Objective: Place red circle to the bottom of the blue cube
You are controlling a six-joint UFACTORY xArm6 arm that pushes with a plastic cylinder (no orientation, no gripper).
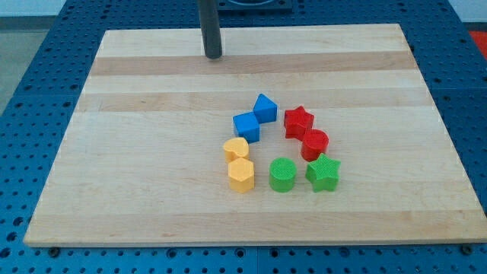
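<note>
Red circle (314, 144) well below-right of my tip (214, 56)

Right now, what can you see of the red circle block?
The red round plastic-looking block is a short cylinder lying flat on the wooden board, at the right of the cluster. It touches the red star block above it and sits just above the green star block. My tip is far off, near the view's top.
</note>
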